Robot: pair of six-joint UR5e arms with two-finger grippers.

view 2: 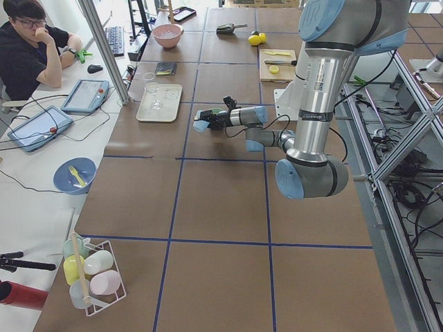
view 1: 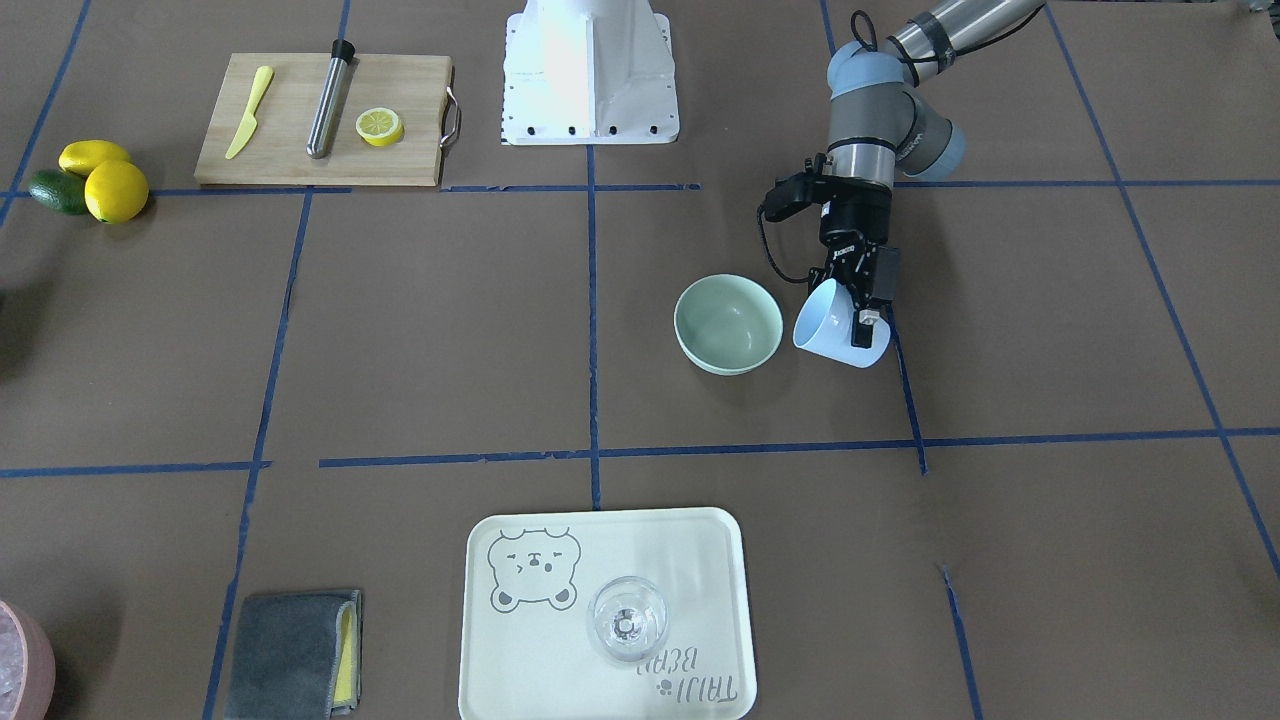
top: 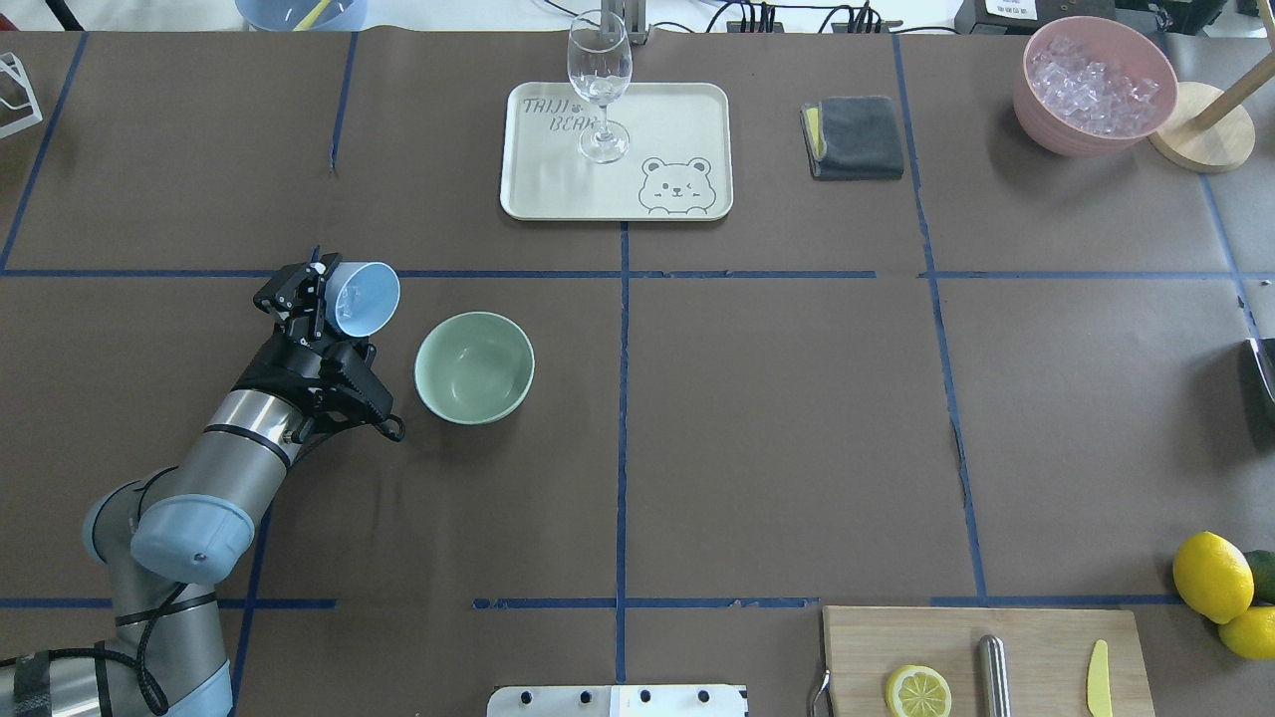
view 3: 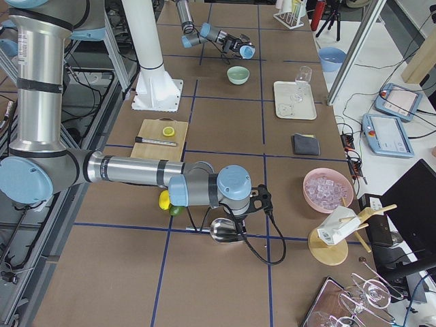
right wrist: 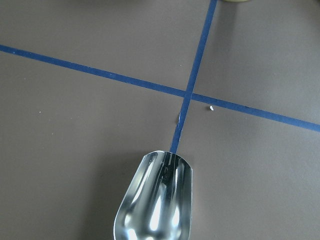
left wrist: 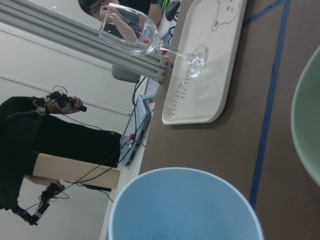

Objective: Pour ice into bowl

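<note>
The mint-green bowl (top: 474, 366) stands upright and looks empty; it also shows in the front view (view 1: 728, 322) and at the right edge of the left wrist view (left wrist: 307, 130). My left gripper (top: 321, 299) is shut on a light blue cup (top: 364, 297), held tipped on its side just beside the bowl, mouth toward it. No ice shows in the cup (left wrist: 185, 205). The only ice (top: 1091, 80) in view lies in the pink container (top: 1046, 119) at the far right. My right gripper (view 3: 235, 216) is open above an empty metal scoop (right wrist: 155, 200) on the table.
A cream tray (top: 538, 189) with a clear wine glass (top: 600, 85) stands beyond the bowl. A grey cloth (top: 855, 137) lies right of it. A cutting board (top: 1036, 637) with lemon slice, metal rod and yellow knife, plus lemons (top: 1210, 578), sits at the near right.
</note>
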